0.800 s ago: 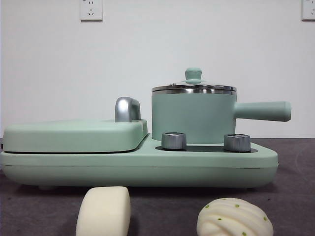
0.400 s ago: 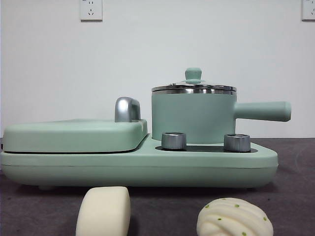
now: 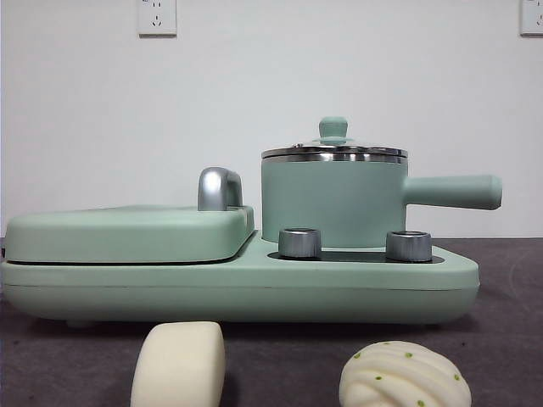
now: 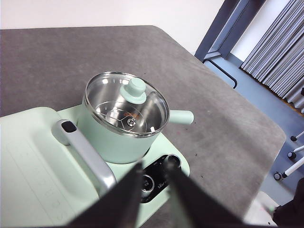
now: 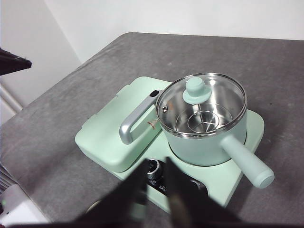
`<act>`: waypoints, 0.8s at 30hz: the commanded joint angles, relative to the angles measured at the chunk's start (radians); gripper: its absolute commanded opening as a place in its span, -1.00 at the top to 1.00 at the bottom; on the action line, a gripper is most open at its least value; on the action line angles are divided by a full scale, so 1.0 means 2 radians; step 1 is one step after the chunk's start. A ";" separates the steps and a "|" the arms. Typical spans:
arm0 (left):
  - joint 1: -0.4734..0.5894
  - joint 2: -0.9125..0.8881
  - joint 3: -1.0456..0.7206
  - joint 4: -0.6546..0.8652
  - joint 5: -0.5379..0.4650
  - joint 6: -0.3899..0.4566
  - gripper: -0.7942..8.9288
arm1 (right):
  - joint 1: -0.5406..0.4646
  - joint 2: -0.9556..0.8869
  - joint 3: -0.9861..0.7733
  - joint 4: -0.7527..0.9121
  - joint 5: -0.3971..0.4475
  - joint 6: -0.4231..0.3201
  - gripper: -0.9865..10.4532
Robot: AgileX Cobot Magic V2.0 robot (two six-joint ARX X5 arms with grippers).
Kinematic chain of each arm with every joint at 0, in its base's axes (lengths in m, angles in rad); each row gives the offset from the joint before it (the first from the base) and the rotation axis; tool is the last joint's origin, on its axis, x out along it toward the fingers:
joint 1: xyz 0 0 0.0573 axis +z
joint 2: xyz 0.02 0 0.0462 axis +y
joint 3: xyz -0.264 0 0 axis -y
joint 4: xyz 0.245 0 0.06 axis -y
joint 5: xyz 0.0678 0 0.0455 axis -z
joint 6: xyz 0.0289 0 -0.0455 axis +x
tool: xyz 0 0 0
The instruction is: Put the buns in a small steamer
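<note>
Two buns lie on the dark table at the near edge of the front view: a smooth cream oblong bun [image 3: 180,365] on the left and a round pleated bun with green specks [image 3: 404,376] on the right. The small steamer [image 3: 331,199] stands behind them on the right half of a mint-green appliance, lid on, green knob [image 3: 333,129] on top, side handle [image 3: 452,192] pointing right. It also shows in the left wrist view [image 4: 124,118] and the right wrist view [image 5: 204,118]. My left gripper [image 4: 153,167] and right gripper [image 5: 156,167] hang high above the appliance, jaws slightly apart, both empty. Neither arm shows in the front view.
The flat mint-green grill cover [image 3: 127,233] with its chrome handle [image 3: 219,188] fills the appliance's left half. Two steel knobs [image 3: 299,242] sit in front of the steamer. Grey table edges show in both wrist views, with the floor beyond [image 4: 266,95].
</note>
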 commanded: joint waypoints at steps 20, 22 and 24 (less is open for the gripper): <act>-0.004 0.048 0.019 0.009 0.002 -0.024 -0.18 | 0.001 0.002 0.009 -0.001 0.000 -0.003 0.09; -0.008 0.070 0.029 0.008 0.002 -0.022 -0.18 | 0.001 0.002 0.009 -0.001 0.000 -0.003 0.09; -0.013 0.099 0.047 0.007 0.002 -0.019 -0.18 | 0.001 0.002 0.009 0.000 0.000 -0.003 0.09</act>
